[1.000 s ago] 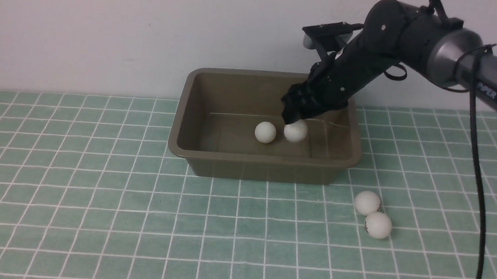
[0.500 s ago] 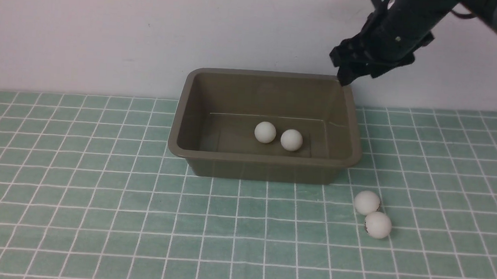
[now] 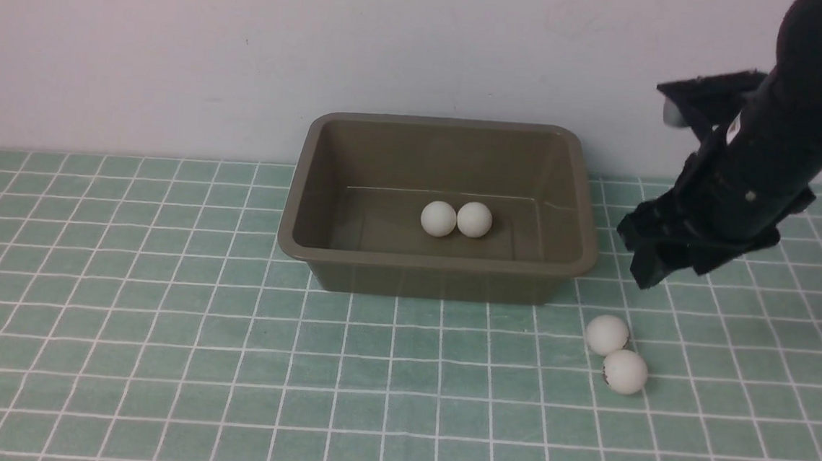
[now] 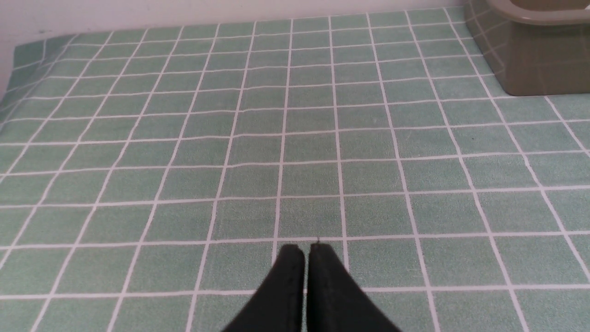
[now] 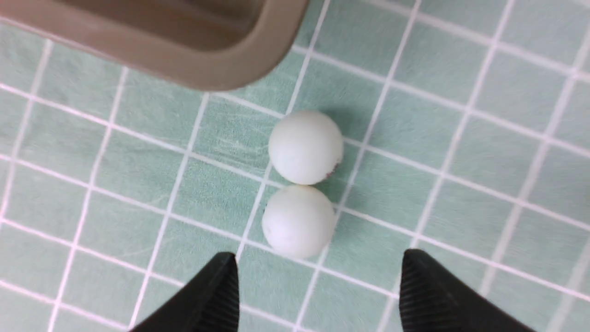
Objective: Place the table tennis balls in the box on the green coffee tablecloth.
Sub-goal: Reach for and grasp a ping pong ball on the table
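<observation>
The olive-brown box (image 3: 437, 263) stands on the green coffee tablecloth (image 3: 159, 314) and holds two white table tennis balls (image 3: 438, 219) (image 3: 475, 219), touching each other. Two more balls (image 3: 607, 334) (image 3: 624, 372) lie together on the cloth off the box's front right corner. My right gripper (image 3: 654, 268) hangs open above and just behind this pair, holding nothing. In the right wrist view both balls (image 5: 306, 146) (image 5: 298, 221) sit ahead of the spread fingers (image 5: 318, 255), one with a small dark mark. My left gripper (image 4: 304, 249) is shut and empty over bare cloth.
A pale wall rises right behind the box. The left wrist view shows the box's corner (image 4: 530, 60) far off and the cloth's edge (image 4: 18, 55) at the wall. The right arm's dark body (image 3: 770, 161) leans over the cloth to the right of the box.
My right gripper let go of a ball in the box, rose out, then swung right and down over the two balls on the cloth. The released ball rolled against its neighbour.
</observation>
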Controlling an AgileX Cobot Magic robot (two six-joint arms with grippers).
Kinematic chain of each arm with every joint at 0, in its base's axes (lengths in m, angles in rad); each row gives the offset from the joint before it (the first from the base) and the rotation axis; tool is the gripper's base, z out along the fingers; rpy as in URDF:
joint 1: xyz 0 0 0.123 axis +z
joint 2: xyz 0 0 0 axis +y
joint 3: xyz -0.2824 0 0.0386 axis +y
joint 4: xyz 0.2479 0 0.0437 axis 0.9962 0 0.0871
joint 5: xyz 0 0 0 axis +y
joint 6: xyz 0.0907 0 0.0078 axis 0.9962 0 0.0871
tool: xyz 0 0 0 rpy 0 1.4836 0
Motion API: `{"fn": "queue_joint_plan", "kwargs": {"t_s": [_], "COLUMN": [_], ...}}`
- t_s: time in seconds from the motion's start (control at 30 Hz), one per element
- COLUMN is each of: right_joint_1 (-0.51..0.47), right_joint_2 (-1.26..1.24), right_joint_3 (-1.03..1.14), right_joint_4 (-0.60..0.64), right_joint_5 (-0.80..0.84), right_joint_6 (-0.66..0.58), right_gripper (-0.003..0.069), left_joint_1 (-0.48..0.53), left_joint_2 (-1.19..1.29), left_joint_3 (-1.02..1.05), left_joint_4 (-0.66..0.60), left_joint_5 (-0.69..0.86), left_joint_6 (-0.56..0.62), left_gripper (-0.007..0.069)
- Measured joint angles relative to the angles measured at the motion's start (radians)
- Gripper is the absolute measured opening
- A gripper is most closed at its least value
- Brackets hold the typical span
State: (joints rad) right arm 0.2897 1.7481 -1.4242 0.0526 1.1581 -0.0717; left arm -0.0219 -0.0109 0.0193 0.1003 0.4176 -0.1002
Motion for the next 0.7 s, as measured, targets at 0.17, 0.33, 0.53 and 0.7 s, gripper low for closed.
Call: {"fn": "queue_joint_plan", "kwargs": {"t_s": [0.17,0.33,0.53,0.7], "right_joint_1": [0.000,0.000,0.000,0.000], "right_joint_2": [0.001,0.001,0.035,0.118], "right_joint_3": [0.140,0.166,0.167,0.167], "right_joint_4": [0.015,0.022,0.025,0.025], "right_joint_5": [-0.207,-0.291,-0.333,-0.365], "right_joint_6": [-0.027,-0.063,-0.092,-0.097], "right_gripper": [0.0426,0.0426,0.0426,0.0426], "left_joint_1": [0.000,0.000,0.000,0.000], "left_joint_2": [0.000,0.000,0.000,0.000], "left_joint_3": [0.000,0.000,0.000,0.000], "left_joint_4": [0.000,0.000,0.000,0.000], "left_joint_5": [0.000,0.000,0.000,0.000], "left_joint_6": [0.000,0.000,0.000,0.000], "left_gripper": [-0.0004,-0.0004,-0.0004,-0.0004]}}
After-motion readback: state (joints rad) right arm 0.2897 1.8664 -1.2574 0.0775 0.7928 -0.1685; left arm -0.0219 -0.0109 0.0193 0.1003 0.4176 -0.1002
